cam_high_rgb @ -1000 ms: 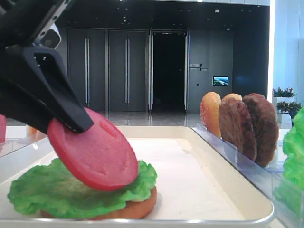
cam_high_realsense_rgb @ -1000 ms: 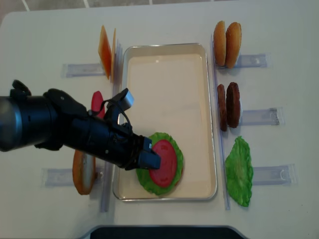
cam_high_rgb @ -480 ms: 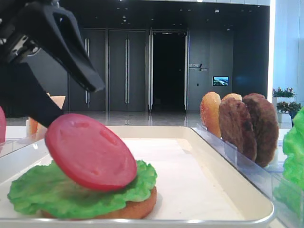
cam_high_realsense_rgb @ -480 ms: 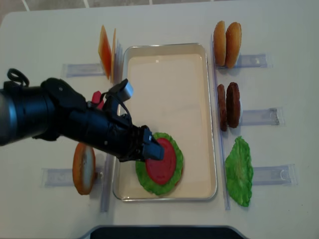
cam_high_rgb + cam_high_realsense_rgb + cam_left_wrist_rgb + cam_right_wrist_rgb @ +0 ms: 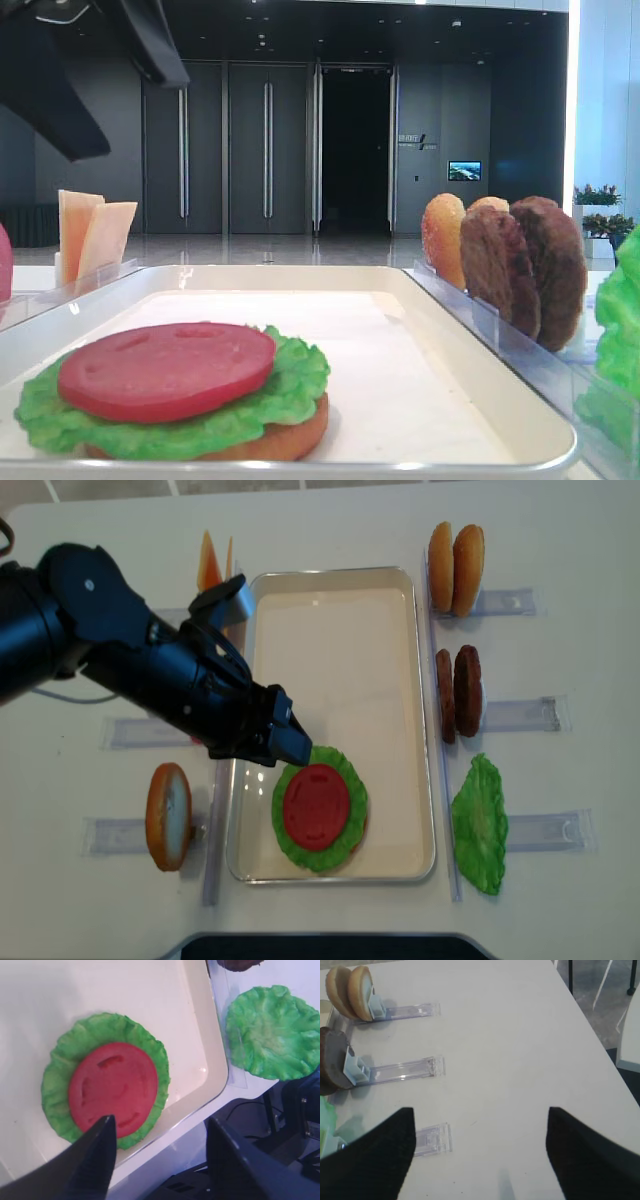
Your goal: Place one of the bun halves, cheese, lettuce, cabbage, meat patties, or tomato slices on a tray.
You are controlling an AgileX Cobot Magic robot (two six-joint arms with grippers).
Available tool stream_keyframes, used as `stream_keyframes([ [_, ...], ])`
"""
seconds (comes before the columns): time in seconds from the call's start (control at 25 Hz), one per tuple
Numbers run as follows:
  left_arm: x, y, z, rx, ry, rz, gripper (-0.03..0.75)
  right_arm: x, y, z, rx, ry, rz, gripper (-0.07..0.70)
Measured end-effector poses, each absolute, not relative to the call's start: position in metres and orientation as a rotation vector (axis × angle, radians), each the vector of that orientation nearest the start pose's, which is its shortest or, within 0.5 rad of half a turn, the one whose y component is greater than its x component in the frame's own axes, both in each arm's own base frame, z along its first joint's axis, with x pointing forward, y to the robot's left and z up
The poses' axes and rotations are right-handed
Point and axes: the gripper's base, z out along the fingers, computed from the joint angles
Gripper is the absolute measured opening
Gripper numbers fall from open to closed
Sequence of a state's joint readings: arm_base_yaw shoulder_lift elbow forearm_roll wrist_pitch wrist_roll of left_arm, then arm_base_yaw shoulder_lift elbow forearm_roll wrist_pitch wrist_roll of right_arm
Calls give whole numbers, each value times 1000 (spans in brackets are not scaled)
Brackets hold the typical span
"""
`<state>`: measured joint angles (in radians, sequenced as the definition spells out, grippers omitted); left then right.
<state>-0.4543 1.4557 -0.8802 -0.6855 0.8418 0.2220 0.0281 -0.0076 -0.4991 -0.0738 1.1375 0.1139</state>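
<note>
Left gripper (image 5: pixel 283 742) raised over the tray's (image 5: pixel 400 720) near-left part, jaws apart and empty, tomato slice (image 5: pixel 317 807) flat on lettuce (image 5: pixel 352 780) and bun inside the tray, right gripper (image 5: pixel 480 1160) spread, empty.

buns (image 5: pixel 455 555) x4 | patties (image 5: pixel 458 693) x2 | lettuce (image 5: pixel 481 824) x2 | cheese (image 5: pixel 213 565) x2 | tray (image 5: pixel 335 580) x1

Bun half (image 5: pixel 270 440) mostly hidden under lettuce (image 5: pixel 180 410)

Red tomato slice (image 5: pixel 317 807) on bright green lettuce (image 5: pixel 345 770), orange bun half (image 5: pixel 290 440) under; tray (image 5: pixel 340 660) white inside, pale rim; patties (image 5: pixel 466 692) dark brown.
</note>
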Motion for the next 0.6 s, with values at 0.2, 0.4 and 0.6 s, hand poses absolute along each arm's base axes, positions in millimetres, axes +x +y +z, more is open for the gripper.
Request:
stream_keyframes([
  [0.2, 232, -151, 257, 411, 2824, -700, 438, -9, -6, 271, 98, 2110, -4, 542],
  [0.4, 243, -140, 274, 415, 2836, -494, 440, -9, -6, 271, 98, 2110, -4, 542],
  [0.6, 255, -109, 285, 343, 2880, -304, 440, -9, -6, 271, 98, 2110, -4, 542],
])
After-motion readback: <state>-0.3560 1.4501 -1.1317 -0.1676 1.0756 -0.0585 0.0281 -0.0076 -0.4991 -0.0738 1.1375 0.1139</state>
